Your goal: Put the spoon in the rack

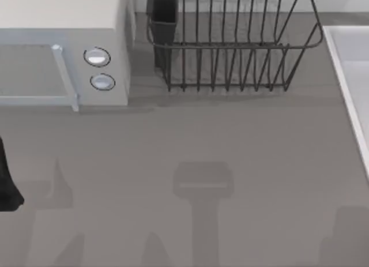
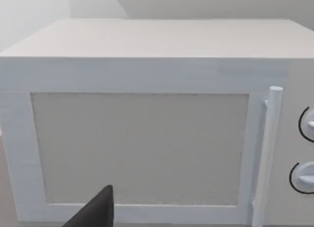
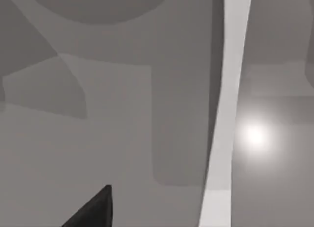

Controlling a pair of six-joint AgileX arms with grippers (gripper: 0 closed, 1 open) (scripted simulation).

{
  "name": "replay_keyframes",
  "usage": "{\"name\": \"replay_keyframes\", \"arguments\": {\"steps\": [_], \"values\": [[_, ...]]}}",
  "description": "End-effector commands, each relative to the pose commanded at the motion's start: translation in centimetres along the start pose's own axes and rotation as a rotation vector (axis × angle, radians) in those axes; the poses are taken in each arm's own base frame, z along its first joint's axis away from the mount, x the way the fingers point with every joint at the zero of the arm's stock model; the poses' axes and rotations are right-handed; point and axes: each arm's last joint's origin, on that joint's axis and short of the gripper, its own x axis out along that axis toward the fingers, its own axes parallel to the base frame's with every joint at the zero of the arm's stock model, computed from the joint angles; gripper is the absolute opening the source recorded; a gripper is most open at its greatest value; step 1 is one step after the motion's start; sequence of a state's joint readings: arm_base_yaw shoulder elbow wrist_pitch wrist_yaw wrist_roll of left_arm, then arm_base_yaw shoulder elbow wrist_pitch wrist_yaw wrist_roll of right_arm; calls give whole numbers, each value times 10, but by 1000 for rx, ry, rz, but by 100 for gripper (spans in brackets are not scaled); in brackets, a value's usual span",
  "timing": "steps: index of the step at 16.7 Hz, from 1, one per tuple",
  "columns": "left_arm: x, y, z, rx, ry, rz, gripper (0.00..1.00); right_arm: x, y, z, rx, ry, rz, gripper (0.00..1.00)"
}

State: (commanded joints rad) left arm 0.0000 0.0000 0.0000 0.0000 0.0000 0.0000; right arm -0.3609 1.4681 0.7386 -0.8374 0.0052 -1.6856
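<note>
The spoon is out of view. The rack (image 1: pixel 230 48), a dark wire dish rack with thin upright bars, stands at the back of the table, right of centre. Its dark utensil cup (image 1: pixel 164 16) is at its left corner. My left arm (image 1: pixel 7 183) is a dark shape at the table's left edge. A dark part of my left gripper (image 2: pixel 95 210) faces the microwave's door from close by. A dark part of my right gripper (image 3: pixel 95 210) hangs over the grey tabletop near a white rim.
A white microwave (image 1: pixel 63 25) with two round knobs (image 1: pixel 97 57) and a bar handle (image 2: pixel 267 153) fills the back left. A white raised edge (image 1: pixel 349 76) (image 3: pixel 225 114) runs along the table's right side. Shadows lie across the grey tabletop (image 1: pixel 202 146).
</note>
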Motion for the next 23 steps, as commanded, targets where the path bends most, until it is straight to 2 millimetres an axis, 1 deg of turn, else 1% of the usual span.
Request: {"name": "replay_keyframes", "arguments": {"steps": [3,5,7,10,23], "values": [[0,0,0,0,0,0,100,32,2,0,-1,0,-5,100],[0,0,0,0,0,0,100,47,5,0,-1,0,0,100],[0,0,0,0,0,0,100,52,6,0,-1,0,3,100],[0,0,0,0,0,0,100,52,6,0,-1,0,3,100],[0,0,0,0,0,0,100,52,6,0,-1,0,3,2]]}}
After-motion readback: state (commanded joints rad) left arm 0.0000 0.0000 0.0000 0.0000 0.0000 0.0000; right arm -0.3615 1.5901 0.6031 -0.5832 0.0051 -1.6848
